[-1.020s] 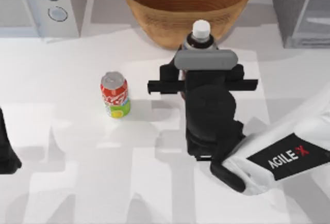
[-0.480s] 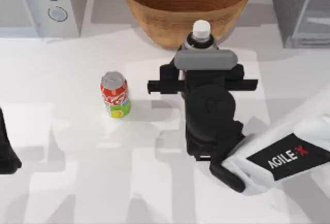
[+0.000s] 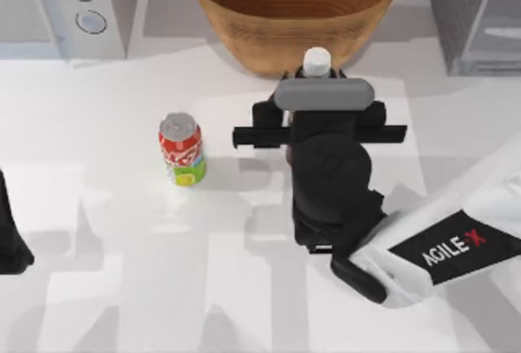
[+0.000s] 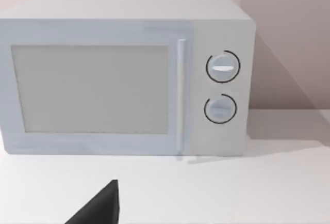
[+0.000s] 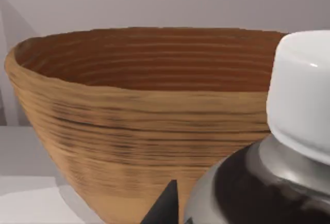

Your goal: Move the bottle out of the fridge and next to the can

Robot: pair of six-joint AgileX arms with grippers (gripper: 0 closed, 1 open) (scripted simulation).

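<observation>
While the right gripper (image 3: 319, 113) sits over the middle of the table (image 3: 122, 288), just in front of the bowl (image 3: 295, 7), the bottle (image 3: 317, 62) stands upright under it with its white cap poking out past the gripper's far edge. Whether the fingers pinch the bottle or stand apart from it cannot be told; the wrist body covers them from above. From the right wrist, the bottle's cap and dark shoulder (image 5: 289, 146) loom very close, with the bowl's wooden wall (image 5: 134, 126) right behind. Bottle is outside the fridge (image 3: 476, 15), which stands at the table's far right corner, well apart from it. Can (image 3: 181, 149) stands upright on the table to the left of the bottle, with a clear gap between them. Left arm (image 3: 10, 239) is parked at the table's left edge; its wrist view faces the microwave (image 4: 124, 74), with one dark fingertip (image 4: 100, 208) showing, so its finger state cannot be told either.
</observation>
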